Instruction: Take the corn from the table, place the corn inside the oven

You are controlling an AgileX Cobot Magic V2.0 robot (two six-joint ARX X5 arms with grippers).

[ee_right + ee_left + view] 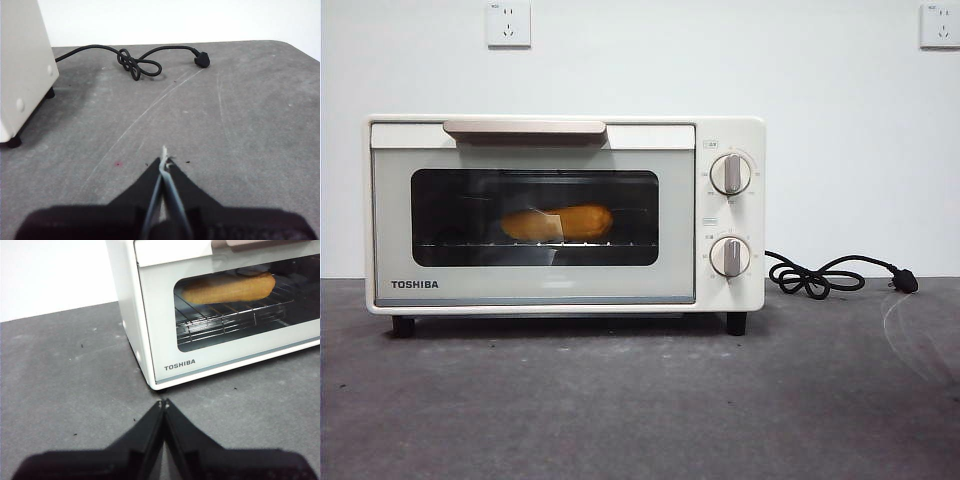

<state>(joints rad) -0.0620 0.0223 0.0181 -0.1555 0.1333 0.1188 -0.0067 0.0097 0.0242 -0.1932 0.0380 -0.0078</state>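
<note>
Left claw [163,403] closed, jaw tips meeting, nothing between them. It hangs well above the surface [65,380], in front of the TOSHIBA toaster oven [150,315], near the corner on its logo side, not touching it. Right claw [164,162] also closed, tips together, empty, over bare surface off the oven's knob side, well apart from the oven wall. Neither claw shows in the front view.

Oven door [532,225] shut, beige bar handle [524,128] along its top edge. Corn [560,222] inside the oven, seen through the dark glass, lying on its side on the wire rack [230,320], roughly mid-width of the window. In the left wrist view the corn [227,289] sits toward the back of the rack, long axis parallel to the door. Kernel detail blurred behind the glass.

Two round knobs [731,173] stacked on the oven's panel beside the door, both pointers about vertical. Oven stands on short black feet [736,323] on the dark grey scuffed surface.

Black cord [135,62] runs out from behind the oven on the knob side, knotted in a loose loop, plug [202,60] lying on the surface past the loop, unplugged. Pale curved scratch marks [150,107] cross the surface between the cord and the right claw. White wall behind the oven, two wall sockets [508,23] high above it.
</note>
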